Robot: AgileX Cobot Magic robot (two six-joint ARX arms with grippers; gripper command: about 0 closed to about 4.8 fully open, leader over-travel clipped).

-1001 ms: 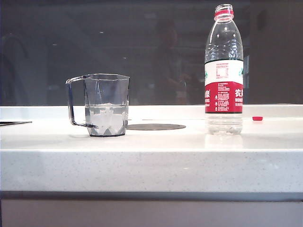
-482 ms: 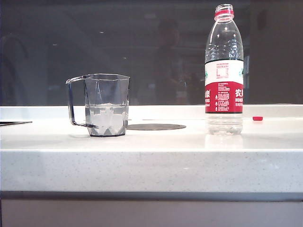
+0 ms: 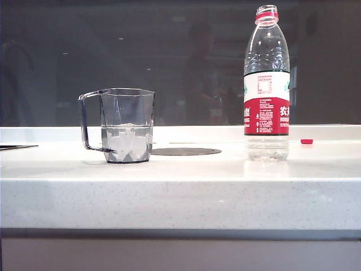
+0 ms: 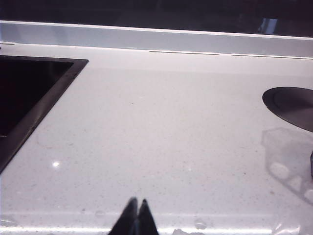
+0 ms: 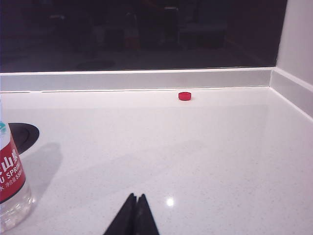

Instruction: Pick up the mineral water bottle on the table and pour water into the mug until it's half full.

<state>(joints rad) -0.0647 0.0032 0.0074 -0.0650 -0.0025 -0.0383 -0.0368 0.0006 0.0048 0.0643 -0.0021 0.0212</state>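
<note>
Right wrist view shows the mineral water bottle point(image 5: 12, 186) upright beside the right hand point(image 5: 135, 197) (fingers together, empty), while the left hand point(image 4: 137, 201), also pressed together, is by the mug point(image 3: 127, 125).

All I can see of my rig is the fingertips. The left gripper point(image 4: 136, 218) shows two slim black blades tapering to sharp points — matte, unmarked, pressed tip to tip. The right gripper point(image 5: 135, 214) looks identical — two dark wedges, smooth-faced, no screws, cables or lettering showing on either pair.
</note>
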